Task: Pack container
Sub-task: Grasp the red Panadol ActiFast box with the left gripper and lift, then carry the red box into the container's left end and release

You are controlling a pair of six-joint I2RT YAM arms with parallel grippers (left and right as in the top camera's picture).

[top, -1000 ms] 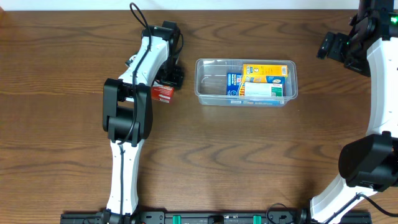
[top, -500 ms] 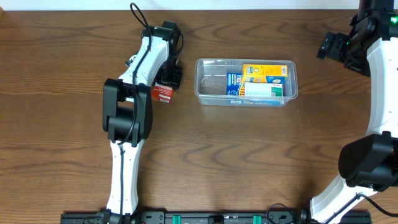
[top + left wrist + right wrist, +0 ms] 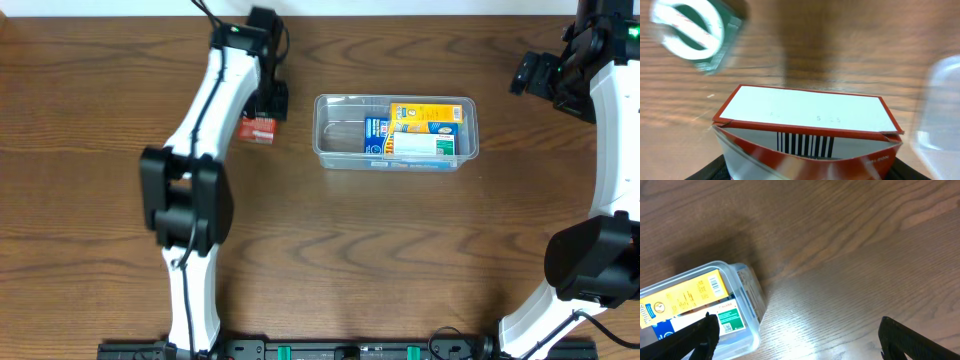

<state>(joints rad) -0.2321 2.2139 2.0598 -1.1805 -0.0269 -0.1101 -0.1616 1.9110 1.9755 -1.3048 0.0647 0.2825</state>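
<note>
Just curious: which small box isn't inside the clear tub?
The red box, held by the left gripper left of the container; the yellow box and blue box lie inside it.

1. One clear container [image 3: 340,138] is sitting on the bench [image 3: 400,250].
2. At least two small boxes are lying inside it: one yellow box [image 3: 427,114] and one blue box [image 3: 376,136]. A white-and-green panel [image 3: 420,147] is showing beside them, and it cannot be told whether it is a third box.
3. One red box [image 3: 257,129] is showing outside the container.
4. Two arms are reaching over the bench, the left arm [image 3: 195,150] and the right arm [image 3: 610,130].
5. Two grippers are showing, the left gripper [image 3: 260,118] and the right gripper [image 3: 799,342].
6. One blurred green-and-white round thing [image 3: 690,29] is showing in the left wrist view.
</note>
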